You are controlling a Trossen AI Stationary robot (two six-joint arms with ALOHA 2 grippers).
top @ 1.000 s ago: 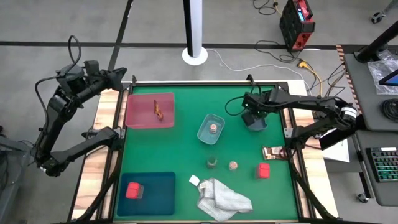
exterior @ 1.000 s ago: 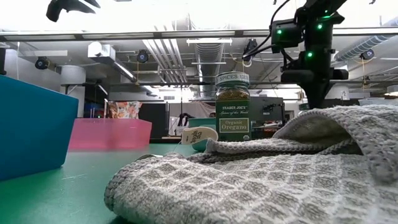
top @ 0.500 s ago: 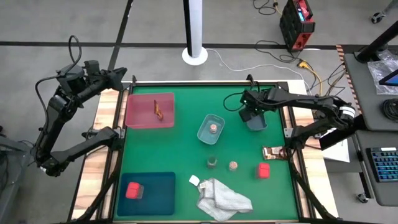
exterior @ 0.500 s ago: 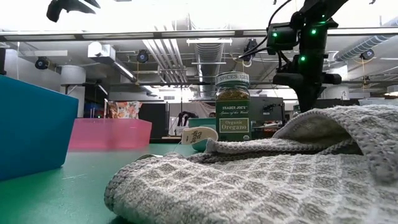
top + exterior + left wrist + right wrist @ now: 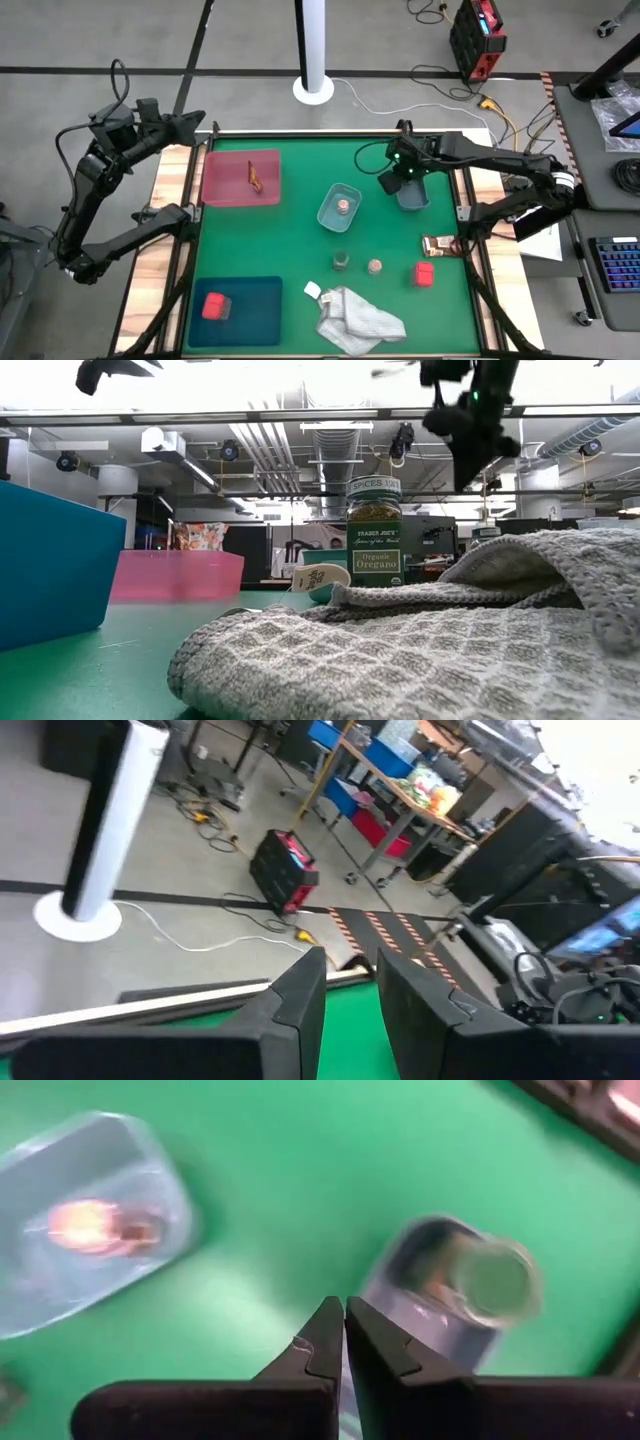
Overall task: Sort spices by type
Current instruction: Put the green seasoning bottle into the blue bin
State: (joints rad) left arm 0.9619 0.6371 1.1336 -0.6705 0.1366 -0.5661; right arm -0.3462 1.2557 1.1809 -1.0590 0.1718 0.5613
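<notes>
Hovering with closed, empty jaws, the right gripper overlooks one green jar, one tan-topped jar.

The worktop wears a smooth, matt green mat edged by pale bare-wood strips. The white-grey waffle-weave cloth looks coarse and soft, while the glass oregano jar carries a glossy paper label. The two bluish tubs are translucent glossy plastic, and the right claw has matt black fingers.

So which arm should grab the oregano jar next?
Right, probably: the right gripper hangs over the mat, nearer the oregano jar, while the left gripper waits off the far-left corner.
</notes>
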